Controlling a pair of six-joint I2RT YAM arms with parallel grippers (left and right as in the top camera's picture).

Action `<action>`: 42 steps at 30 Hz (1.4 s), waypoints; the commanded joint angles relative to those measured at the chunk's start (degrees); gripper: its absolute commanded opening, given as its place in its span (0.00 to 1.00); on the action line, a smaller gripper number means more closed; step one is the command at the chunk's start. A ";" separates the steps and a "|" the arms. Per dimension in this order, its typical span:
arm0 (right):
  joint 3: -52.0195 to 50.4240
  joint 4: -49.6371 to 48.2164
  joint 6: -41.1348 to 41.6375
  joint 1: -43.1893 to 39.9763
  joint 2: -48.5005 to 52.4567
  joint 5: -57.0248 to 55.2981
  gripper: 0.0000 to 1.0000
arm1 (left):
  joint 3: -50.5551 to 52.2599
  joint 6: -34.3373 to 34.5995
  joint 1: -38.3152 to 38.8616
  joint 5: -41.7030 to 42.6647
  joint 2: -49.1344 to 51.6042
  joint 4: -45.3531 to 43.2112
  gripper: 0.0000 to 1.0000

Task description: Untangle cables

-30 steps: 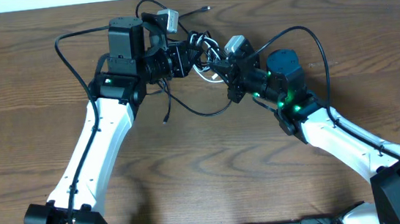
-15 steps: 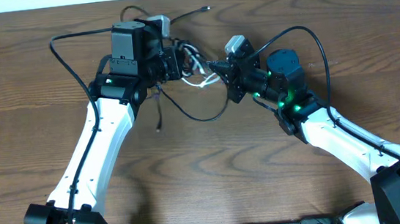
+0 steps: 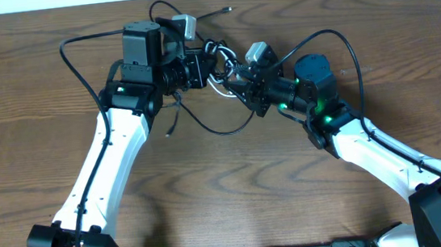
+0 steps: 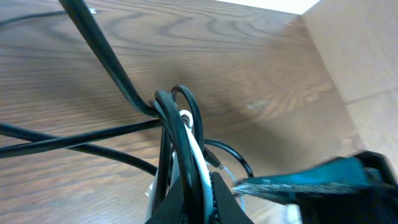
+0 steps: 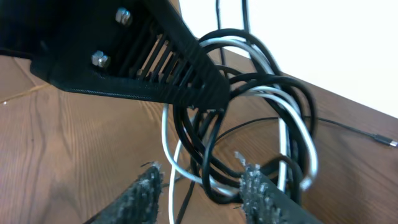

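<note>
The black cable (image 3: 221, 129) and white cable (image 3: 219, 89) are knotted in a bundle held off the table between my grippers. My left gripper (image 3: 201, 65) is shut on black and white strands, seen in the left wrist view (image 4: 193, 186) with the black cable (image 4: 177, 137) and the white cable (image 4: 198, 155) pinched together. My right gripper (image 3: 237, 80) is open right at the bundle; in its wrist view (image 5: 202, 177) loops of black cable (image 5: 205, 143) and white cable (image 5: 165, 134) hang between the fingers. A loose black end (image 3: 170, 132) hangs in the air.
Wooden table (image 3: 292, 189). A black plug end (image 3: 228, 9) lies near the back edge. Thick black arm wires (image 3: 78, 72) (image 3: 353, 46) arc over the left arm and the right arm. The left gripper's body (image 5: 124, 56) fills the upper left of the right wrist view.
My left gripper swung slightly left with the bundle, then back right. My right gripper opened, staying at the bundle. The loose black end swung a little left.
</note>
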State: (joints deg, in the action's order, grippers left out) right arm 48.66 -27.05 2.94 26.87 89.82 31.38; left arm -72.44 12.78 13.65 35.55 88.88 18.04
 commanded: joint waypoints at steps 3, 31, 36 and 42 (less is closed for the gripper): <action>0.39 1.81 -0.02 0.44 -1.44 0.68 0.43 | -0.09 -1.16 2.89 4.52 0.07 -0.87 0.07; 0.39 4.74 -0.07 -0.98 -1.44 1.20 0.01 | -0.09 -3.32 2.60 -23.21 0.07 3.74 0.07; 0.39 4.00 -0.04 -1.44 -1.44 3.37 0.01 | -0.09 -3.28 0.37 -23.61 0.07 5.31 0.07; 0.39 -1.84 0.02 -1.53 -1.44 8.83 0.01 | -0.09 -3.32 -2.05 -23.67 0.09 6.82 0.08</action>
State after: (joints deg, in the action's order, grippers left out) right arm 48.69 -26.41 2.61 25.89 89.19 35.53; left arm -72.44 10.44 13.28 14.26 88.88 24.23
